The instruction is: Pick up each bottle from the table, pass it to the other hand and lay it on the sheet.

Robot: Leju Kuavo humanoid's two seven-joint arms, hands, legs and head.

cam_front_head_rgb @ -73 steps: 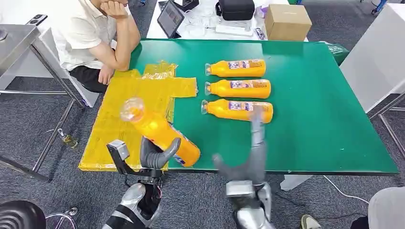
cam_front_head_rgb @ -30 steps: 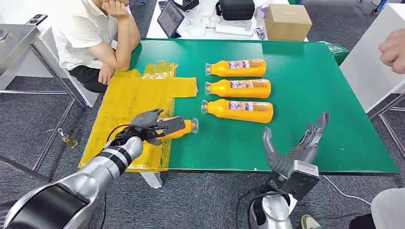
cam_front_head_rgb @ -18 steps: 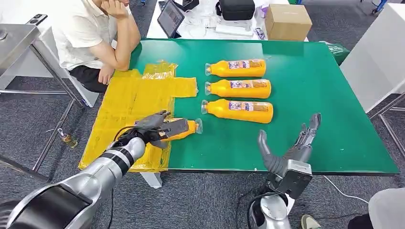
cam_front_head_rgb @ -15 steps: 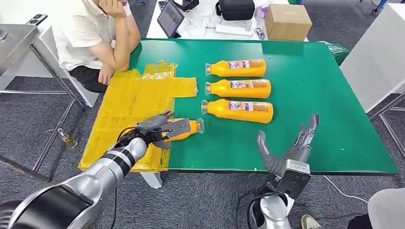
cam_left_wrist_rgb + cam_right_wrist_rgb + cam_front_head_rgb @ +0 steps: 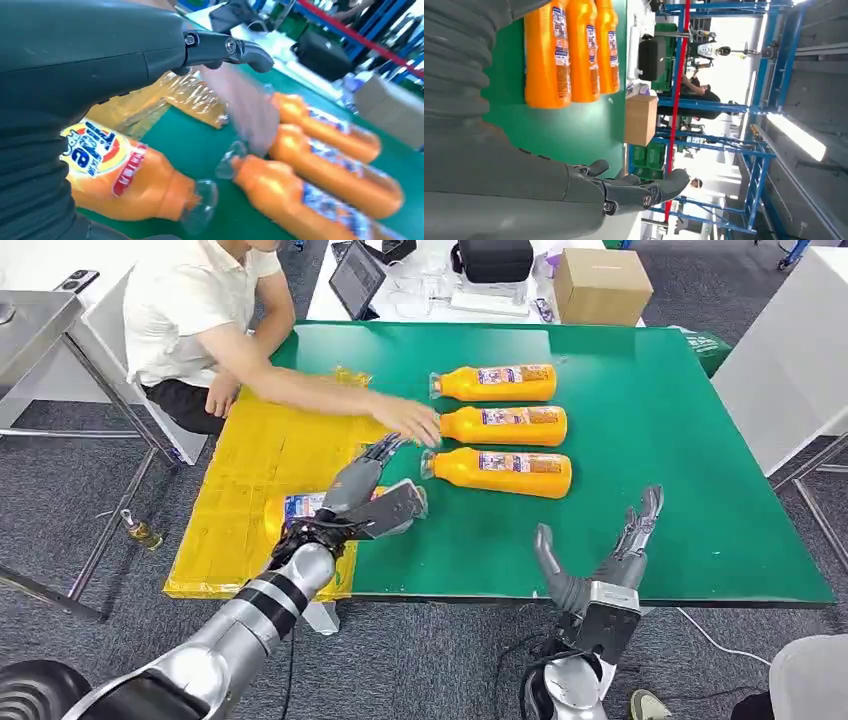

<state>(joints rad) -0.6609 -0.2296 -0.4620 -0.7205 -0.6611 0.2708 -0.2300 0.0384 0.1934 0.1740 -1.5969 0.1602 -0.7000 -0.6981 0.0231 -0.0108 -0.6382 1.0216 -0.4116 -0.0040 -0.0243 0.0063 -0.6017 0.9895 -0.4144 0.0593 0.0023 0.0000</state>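
Head view, sheet: we see a crinkled yellow plastic sheet [image 5: 250,455] on the green table [image 5: 660,420]; one orange bottle [image 5: 300,508] lies on it.
Head view, hands: left hand [image 5: 368,490] above that bottle, fingers apart, holding nothing; right hand [image 5: 600,560] spread, empty.
Head view, around: a person's hand [image 5: 408,420] reaches beside three orange bottles [image 5: 500,426].
Left wrist view: laid bottle has a clear cap [image 5: 200,210].
Right wrist view: cardboard box [image 5: 640,120] behind the bottles.

My left arm reaches forward and inward over the table edge. My left hand [image 5: 372,495] is open, fingers extended and spread, holding nothing. My right arm is low at the near table edge, forearm upright. My right hand [image 5: 598,558] is open, thumb apart from the fingers, fingers pointing up, holding nothing.
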